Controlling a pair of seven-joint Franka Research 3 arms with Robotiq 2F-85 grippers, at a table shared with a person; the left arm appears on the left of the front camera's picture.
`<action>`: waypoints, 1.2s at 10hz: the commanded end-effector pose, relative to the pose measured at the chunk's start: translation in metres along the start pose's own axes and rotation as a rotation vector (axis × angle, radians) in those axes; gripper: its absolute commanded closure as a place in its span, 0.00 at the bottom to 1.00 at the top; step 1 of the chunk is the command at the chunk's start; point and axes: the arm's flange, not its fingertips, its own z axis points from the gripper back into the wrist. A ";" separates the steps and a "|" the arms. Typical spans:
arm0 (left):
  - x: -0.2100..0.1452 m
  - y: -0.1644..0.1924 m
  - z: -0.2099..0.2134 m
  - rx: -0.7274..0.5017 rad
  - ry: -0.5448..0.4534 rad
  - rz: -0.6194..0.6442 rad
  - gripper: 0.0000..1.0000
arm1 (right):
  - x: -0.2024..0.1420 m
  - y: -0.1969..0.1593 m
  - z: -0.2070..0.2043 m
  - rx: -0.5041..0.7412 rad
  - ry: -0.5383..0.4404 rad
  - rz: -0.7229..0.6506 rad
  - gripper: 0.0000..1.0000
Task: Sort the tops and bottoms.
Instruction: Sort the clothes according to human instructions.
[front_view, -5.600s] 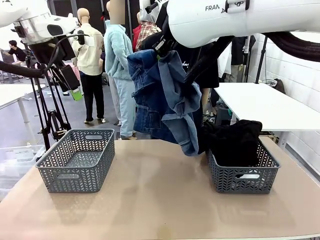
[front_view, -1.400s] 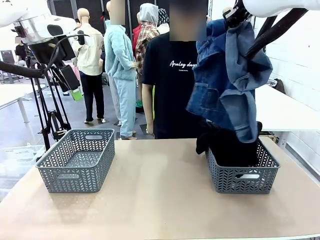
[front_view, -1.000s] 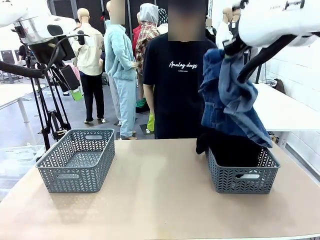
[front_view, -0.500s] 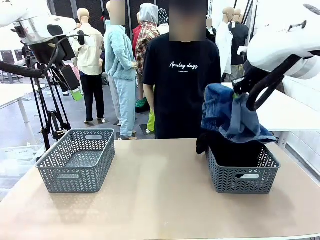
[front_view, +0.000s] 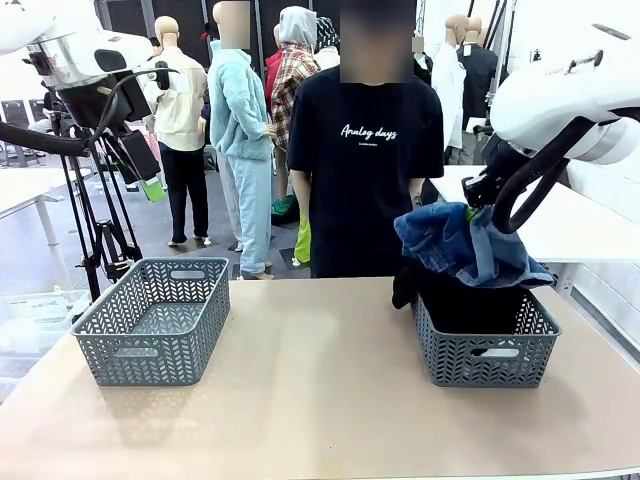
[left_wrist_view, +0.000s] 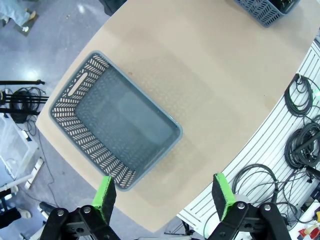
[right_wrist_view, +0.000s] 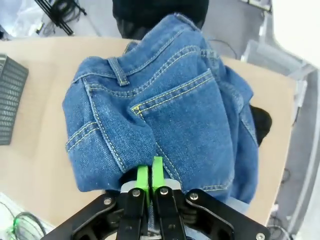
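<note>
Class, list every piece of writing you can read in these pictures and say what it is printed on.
"Analog days": white lettering on the chest of the person's black T-shirt.
A smaller line beneath it: too small to read.
No other readable text, including on the denim garment or the baskets.

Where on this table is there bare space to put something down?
The tabletop is bare between the left basket and the right basket, and along the near edge. The left basket is empty. The right basket is crowded: black clothes inside, jeans held over it by the right gripper.
</note>
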 end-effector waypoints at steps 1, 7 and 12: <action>0.000 0.000 0.003 -0.005 0.007 -0.002 0.00 | 0.001 0.000 0.006 -0.007 -0.034 -0.010 1.00; 0.000 0.000 0.003 -0.005 0.007 -0.002 0.00 | -0.019 -0.039 -0.091 0.073 0.337 -0.070 1.00; 0.000 0.000 0.003 -0.005 0.007 -0.002 0.00 | -0.042 -0.023 -0.174 0.055 0.591 -0.009 1.00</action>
